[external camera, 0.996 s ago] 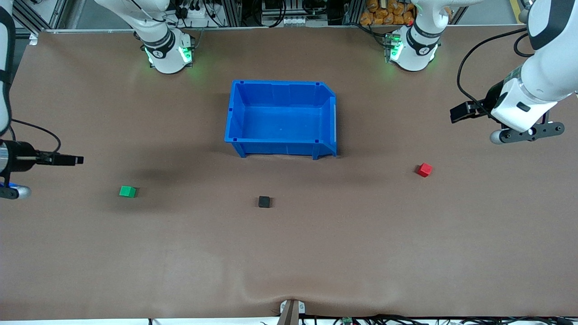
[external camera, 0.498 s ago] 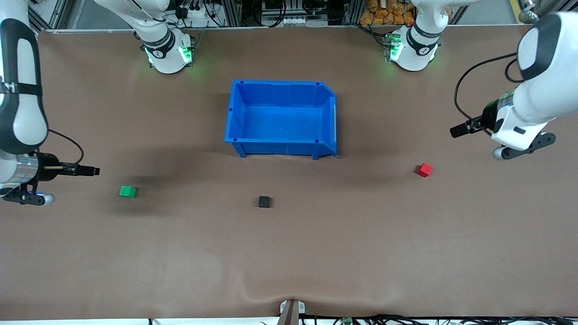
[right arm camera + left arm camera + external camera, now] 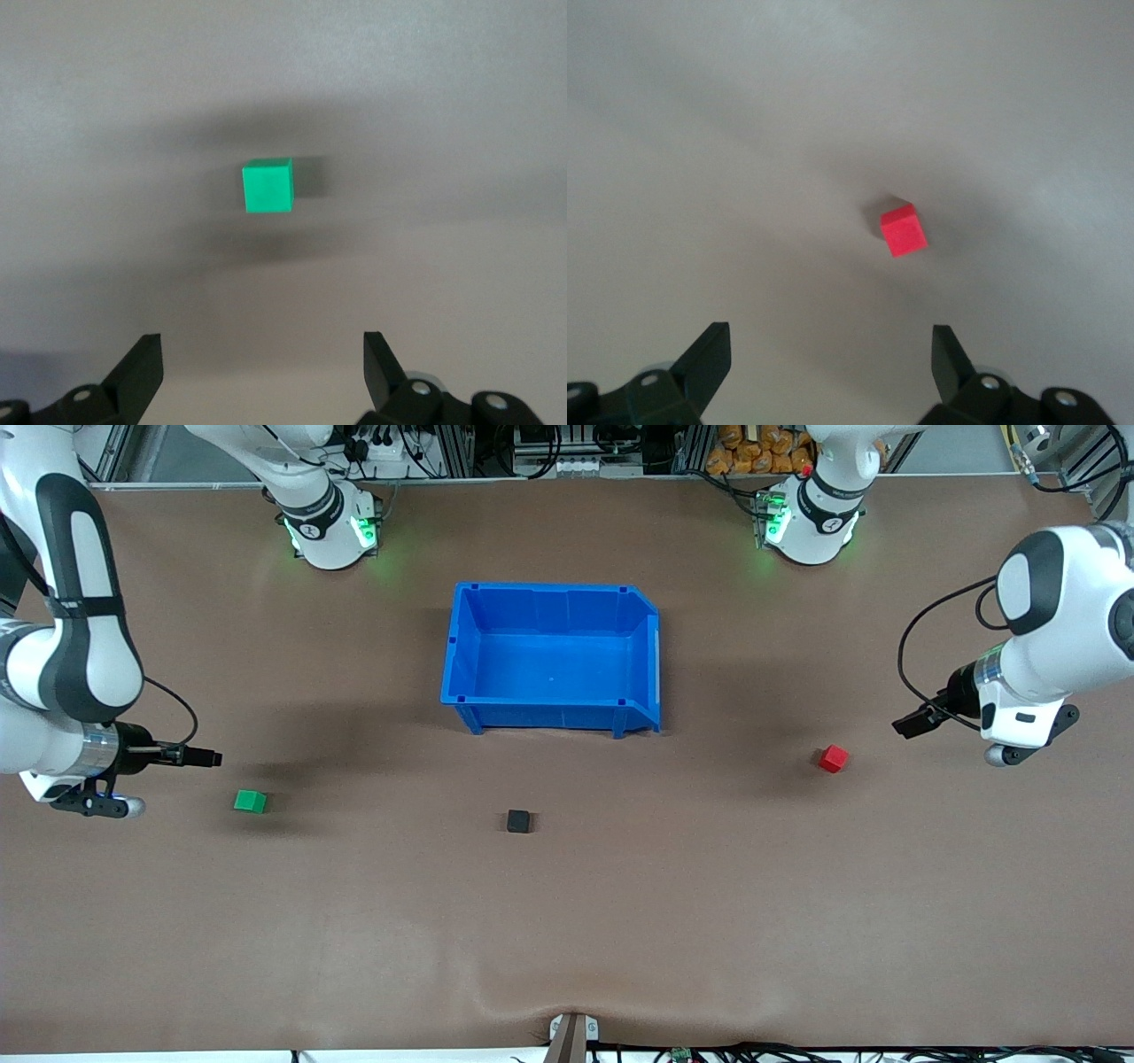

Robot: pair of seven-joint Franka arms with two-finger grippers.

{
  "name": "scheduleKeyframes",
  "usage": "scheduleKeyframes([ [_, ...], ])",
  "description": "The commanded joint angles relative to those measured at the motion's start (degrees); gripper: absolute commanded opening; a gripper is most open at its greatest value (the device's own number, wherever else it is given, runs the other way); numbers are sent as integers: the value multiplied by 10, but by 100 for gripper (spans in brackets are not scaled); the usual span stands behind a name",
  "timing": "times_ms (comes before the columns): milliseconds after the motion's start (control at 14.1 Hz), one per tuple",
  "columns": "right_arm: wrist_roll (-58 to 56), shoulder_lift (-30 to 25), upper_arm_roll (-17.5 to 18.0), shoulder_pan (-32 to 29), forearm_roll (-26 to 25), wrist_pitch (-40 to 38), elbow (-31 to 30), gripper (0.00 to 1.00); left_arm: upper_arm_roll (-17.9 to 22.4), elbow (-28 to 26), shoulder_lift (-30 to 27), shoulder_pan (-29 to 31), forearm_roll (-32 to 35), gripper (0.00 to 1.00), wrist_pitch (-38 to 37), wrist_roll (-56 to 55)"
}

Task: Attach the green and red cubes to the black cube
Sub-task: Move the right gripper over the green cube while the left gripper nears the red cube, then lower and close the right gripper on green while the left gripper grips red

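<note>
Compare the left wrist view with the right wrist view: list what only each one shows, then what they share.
Only the left wrist view shows the red cube, lying on the table ahead of the open left gripper.

Only the right wrist view shows the green cube, lying on the table ahead of the open right gripper.

Both share the plain table surface, a single cube resting free and untouched, and two spread fingertips holding nothing. Neither shows the black cube or the blue bin.
</note>
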Motion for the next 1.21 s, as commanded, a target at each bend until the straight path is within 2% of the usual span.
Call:
scheduleKeyframes([
  [0, -9, -14, 2, 0, -6, 25, -24, 100, -6, -3, 27, 12, -29, 100, 18, -44],
  [427, -9, 24, 3, 1, -5, 71, -23, 100, -8, -5, 93, 14, -34, 97, 57, -121],
  [640, -9, 28, 3, 7, -4, 90, -28, 100, -24, -8, 127, 13, -48, 98, 86, -171],
  [925, -9, 30, 3, 27, -4, 203, -85, 100, -27, -8, 160, 6, -49, 98, 131, -191],
  [1138, -11, 63, 2, 39, -7, 243, -80, 100, -27, -8, 173, 5, -48, 99, 139, -190],
])
